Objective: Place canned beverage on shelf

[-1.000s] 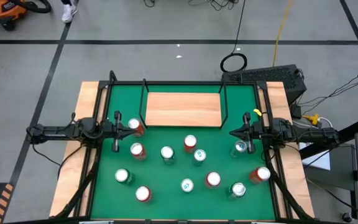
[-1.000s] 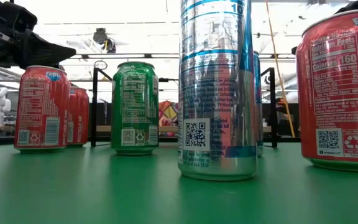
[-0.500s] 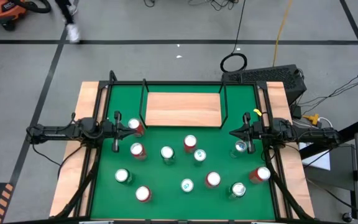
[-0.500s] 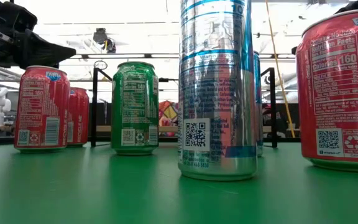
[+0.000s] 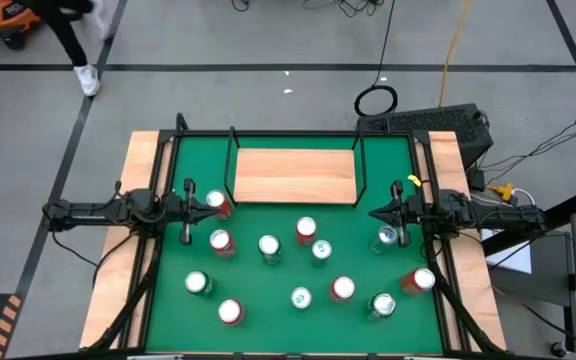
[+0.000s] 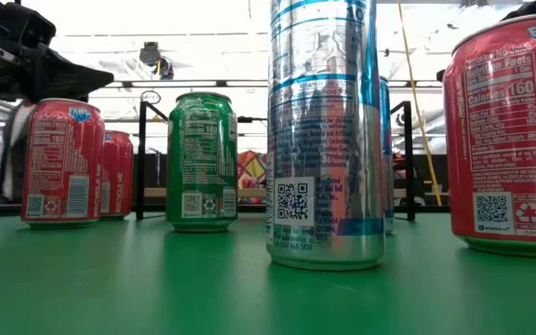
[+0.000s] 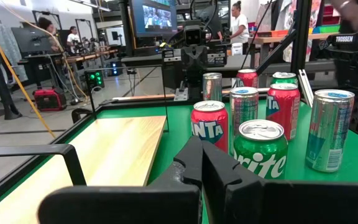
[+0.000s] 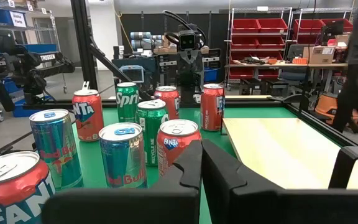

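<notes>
Low view, nearest: a tall silver-blue can (image 6: 325,130) stands upright on the green mat (image 6: 156,288), with a red can (image 6: 507,130) just beside it at the picture's right edge. Farther back stand a green can (image 6: 203,160) and two red cans (image 6: 61,163), one partly behind the other. Beyond them the black rails (image 6: 141,158) of the shelf rise at the mat's far end.

High view: twelve cans stand upright, scattered over the near and middle part of the mat (image 5: 258,310); none lies on the shelf (image 5: 295,176). The shelf, a light-wood board with black rails at its sides and back, sits at the far middle of the mat, bare of cans.

The left gripper (image 5: 185,211) rests at the mat's left edge, level with the shelf's front edge, a red can (image 5: 217,202) just beside it. In the left wrist view its fingers (image 7: 191,163) are pressed together, holding nothing, pointing toward a red can (image 7: 209,126) and a green can (image 7: 260,147).

The right gripper (image 5: 398,211) rests at the mat's right edge, opposite the left, a silver-blue can (image 5: 387,238) near it. Its fingers (image 8: 190,165) are likewise closed on nothing, with a red can (image 8: 178,144) just ahead.

On the floor beyond the table a person's leg and shoe (image 5: 80,62) show.
</notes>
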`<action>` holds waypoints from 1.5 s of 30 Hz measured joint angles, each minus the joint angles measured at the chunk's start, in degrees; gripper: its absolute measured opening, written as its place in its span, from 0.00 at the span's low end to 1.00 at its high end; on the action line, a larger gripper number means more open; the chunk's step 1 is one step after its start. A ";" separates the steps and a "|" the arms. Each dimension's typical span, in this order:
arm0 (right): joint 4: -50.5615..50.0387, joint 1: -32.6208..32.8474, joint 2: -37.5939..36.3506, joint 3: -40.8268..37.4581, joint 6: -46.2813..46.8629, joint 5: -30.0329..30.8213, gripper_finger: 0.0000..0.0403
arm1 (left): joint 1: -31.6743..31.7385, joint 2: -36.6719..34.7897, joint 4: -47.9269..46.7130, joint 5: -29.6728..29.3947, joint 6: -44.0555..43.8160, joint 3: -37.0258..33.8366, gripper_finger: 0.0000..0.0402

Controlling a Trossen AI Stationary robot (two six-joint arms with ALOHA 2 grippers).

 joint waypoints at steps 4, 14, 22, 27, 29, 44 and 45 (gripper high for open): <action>0.00 0.00 0.01 0.00 -0.01 0.00 0.00 | 0.01 0.00 -0.01 0.00 0.00 0.01 0.00; 0.00 0.00 -0.01 0.00 -0.01 0.00 0.00 | 0.00 0.00 -0.01 0.00 0.00 0.00 0.00; -0.02 0.02 0.01 0.00 0.01 0.00 0.00 | 0.02 0.00 -0.01 0.00 0.00 0.00 0.00; 0.04 0.00 0.00 0.00 0.00 0.02 0.00 | 0.01 0.00 -0.01 0.00 0.00 0.00 0.00; 0.05 0.01 0.00 0.00 -0.01 0.00 0.00 | 0.01 0.00 -0.01 0.00 0.00 0.01 0.00; 0.22 0.00 -0.01 0.00 -1.72 0.13 0.00 | 0.02 0.01 0.00 0.00 0.00 0.02 0.00; 0.20 0.00 0.01 0.00 -2.75 0.09 0.00 | 0.01 0.01 0.00 0.00 0.00 0.01 0.00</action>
